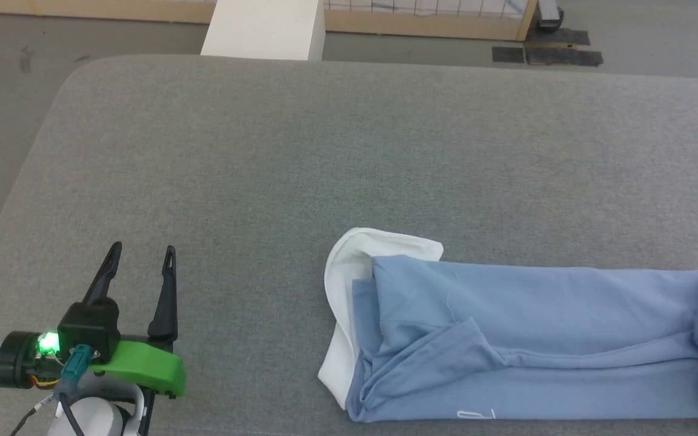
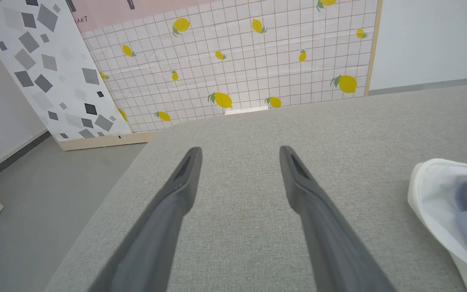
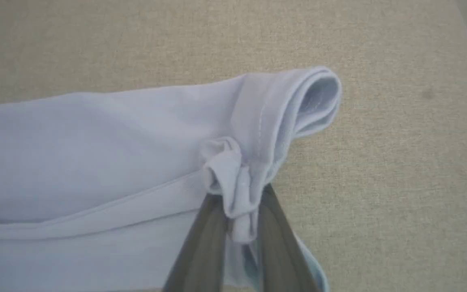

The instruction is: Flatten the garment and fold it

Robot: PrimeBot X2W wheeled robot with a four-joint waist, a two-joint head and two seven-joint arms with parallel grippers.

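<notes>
1. Far left, left pincer: hangs over bare grey counter, jaws spread wide, nothing between them, well apart from the cloth.
2. Toward the middle, the garment: lies along the counter's near edge as a long band, apparently doubled lengthwise, with the white collar at its left end, a loose flap creased across the front and a bit of white logo at the near edge.
3. At the right end: bunches into wrinkles and runs out of the head view.
4. Farthest right, right pincer: clamps nearly shut on a puckered wad of a stitched edge, likely the hem, with cloth squeezed between both fingers.
5. Step in hand, by judgement: folding, with the hem end gripped to be carried across.
6. Next move probably calls for carrying that wad leftward over the band to the collar end. The left pincer can stay clear of the cloth.
</notes>
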